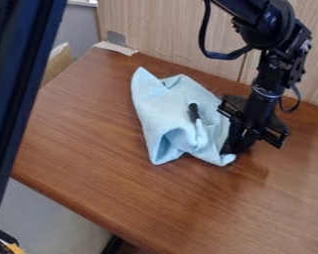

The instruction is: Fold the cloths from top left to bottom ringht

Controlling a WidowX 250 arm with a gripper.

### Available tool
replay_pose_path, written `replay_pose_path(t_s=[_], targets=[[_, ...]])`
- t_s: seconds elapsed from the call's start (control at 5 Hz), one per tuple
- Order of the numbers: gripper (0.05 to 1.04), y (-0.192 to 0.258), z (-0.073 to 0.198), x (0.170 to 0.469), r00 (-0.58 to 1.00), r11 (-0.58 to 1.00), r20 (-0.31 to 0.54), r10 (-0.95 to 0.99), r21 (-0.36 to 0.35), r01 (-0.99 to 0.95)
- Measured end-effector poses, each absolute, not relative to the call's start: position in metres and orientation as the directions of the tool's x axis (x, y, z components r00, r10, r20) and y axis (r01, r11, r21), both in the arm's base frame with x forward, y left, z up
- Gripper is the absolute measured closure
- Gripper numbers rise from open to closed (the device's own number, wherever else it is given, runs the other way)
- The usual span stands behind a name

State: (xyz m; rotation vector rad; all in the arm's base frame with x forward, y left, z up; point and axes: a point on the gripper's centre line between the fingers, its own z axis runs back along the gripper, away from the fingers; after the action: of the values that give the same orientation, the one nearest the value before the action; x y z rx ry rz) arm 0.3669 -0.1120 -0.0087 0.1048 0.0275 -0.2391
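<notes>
The black gripper (234,145) hangs down at the right edge of the light blue cloth (178,106), close against its lower right corner. Rumpled, the cloth lies near the back of the brown table, with a pointed corner at its upper left and a raised, hollow fold at its lower left. A small dark elongated thing (194,113) shows on the middle of the cloth; I cannot tell what it is. The gripper hides part of the cloth's right side.
The brown table (95,149) has its front edge running down from left to lower right. A wood-grain panel (168,30) stands behind it. A dark upright post (19,89) crosses the left side of the view.
</notes>
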Motion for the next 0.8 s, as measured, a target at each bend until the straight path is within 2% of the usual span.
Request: replay_pose_path(t_s=[0.2,0.6,0.8], targets=[[1.008,-0.114,0.002,0.368,0.97,0.963,-0.02,-0.244,0.115,0.244],[1.029,-0.112,0.008,0.369,0.963,0.954,-0.04,-0.267,0.128,0.27],[1.029,-0.108,0.033,0.378,0.963,0.955,0.004,-0.269,0.129,0.266]])
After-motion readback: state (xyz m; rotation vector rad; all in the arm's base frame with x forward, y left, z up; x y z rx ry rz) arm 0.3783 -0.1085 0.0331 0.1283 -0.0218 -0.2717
